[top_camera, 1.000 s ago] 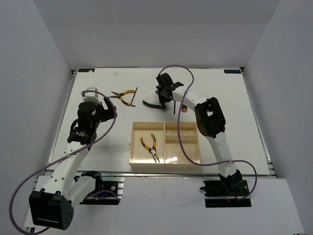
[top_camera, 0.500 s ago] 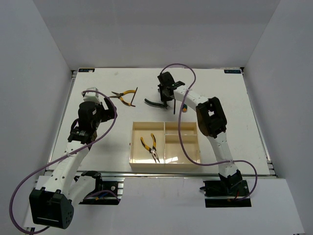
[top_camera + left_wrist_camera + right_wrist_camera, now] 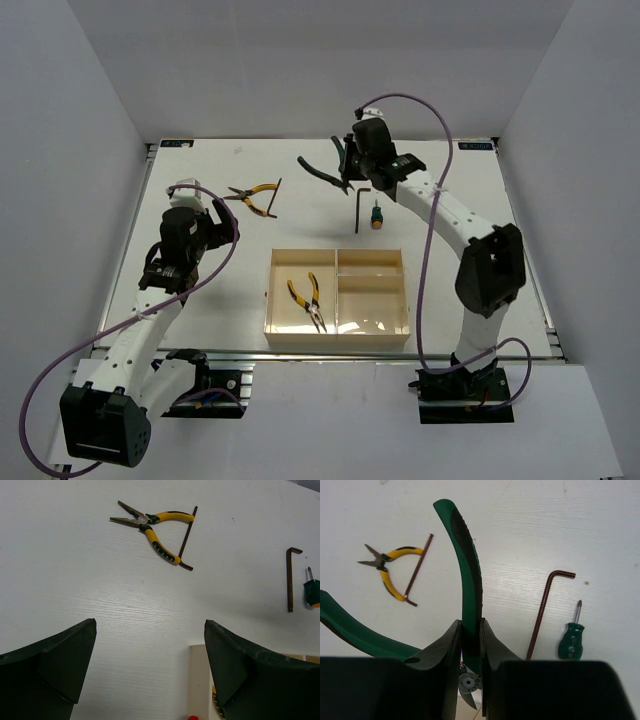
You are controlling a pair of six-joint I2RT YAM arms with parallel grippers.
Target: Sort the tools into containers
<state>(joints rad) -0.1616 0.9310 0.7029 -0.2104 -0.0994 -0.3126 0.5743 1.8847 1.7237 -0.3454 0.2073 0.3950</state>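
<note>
The white table (image 3: 480, 230) carries yellow-handled pliers (image 3: 252, 195) at upper left, touching a thin dark hex key (image 3: 275, 196). At upper centre, a dark L-shaped hex key (image 3: 359, 208) lies beside a green-handled screwdriver (image 3: 376, 216). A cream three-compartment tray (image 3: 268, 300) sits at lower centre.

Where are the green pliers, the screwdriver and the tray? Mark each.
green pliers (image 3: 470, 575): right wrist view, on the upright handle.
screwdriver (image 3: 571, 641): right wrist view, on its green handle.
tray (image 3: 300, 338): top external view, on its near wall.

Bright, even light falls from above, leaving the white desk (image 3: 235, 300) nearly washed out and the shadows short and faint. A pale glare sits on the floor of the tray (image 3: 330, 341), at its near right. In the wrist views the desk grain is sharp. The dark fingers (image 3: 55, 660) of the left end effector (image 3: 150, 625) loom underlit and soft-edged, and the green-handled pliers (image 3: 470, 570) carry a dull sheen.
</note>
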